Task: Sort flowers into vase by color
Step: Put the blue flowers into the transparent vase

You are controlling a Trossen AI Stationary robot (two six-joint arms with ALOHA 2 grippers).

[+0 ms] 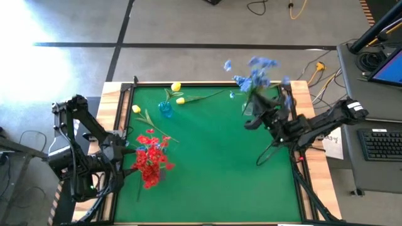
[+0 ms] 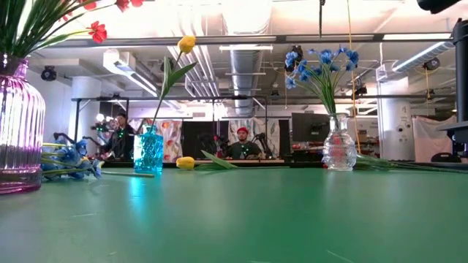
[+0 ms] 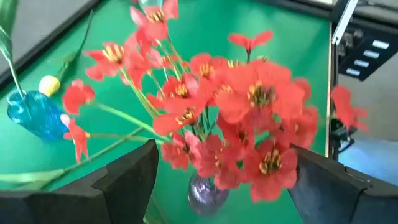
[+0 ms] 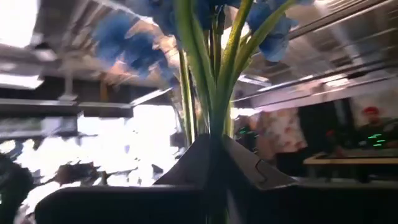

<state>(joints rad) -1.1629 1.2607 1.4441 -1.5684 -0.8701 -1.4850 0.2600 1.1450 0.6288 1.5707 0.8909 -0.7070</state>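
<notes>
Red flowers (image 1: 151, 160) stand in a purple vase (image 2: 18, 124) at the table's left. My left gripper (image 3: 227, 180) is open above them, a finger on either side of the bunch and touching nothing. A small blue vase (image 1: 165, 108) holds one yellow flower (image 2: 186, 44); two more yellow flowers (image 1: 181, 99) lie beside it. A clear vase (image 2: 338, 142) at the far right holds blue flowers (image 2: 322, 62). My right gripper (image 1: 251, 122) is shut on a bunch of blue flowers (image 1: 254, 78), above the low view's frame. My right gripper (image 4: 211, 140) pinches several green stems (image 4: 214, 93) of the blue flowers between its two fingers. The fingers come tilted upward from the table's right and lie across the stems. The stems stand upright with the blossoms (image 4: 143, 37) above; the fingers hide the lower ends.
More blue flowers (image 2: 69, 161) lie on the green mat behind the purple vase. A black cable loop (image 1: 276, 147) hangs under the right arm. The mat's middle and near part (image 1: 220, 182) is bare. People sit at desks in the room beyond the far edge.
</notes>
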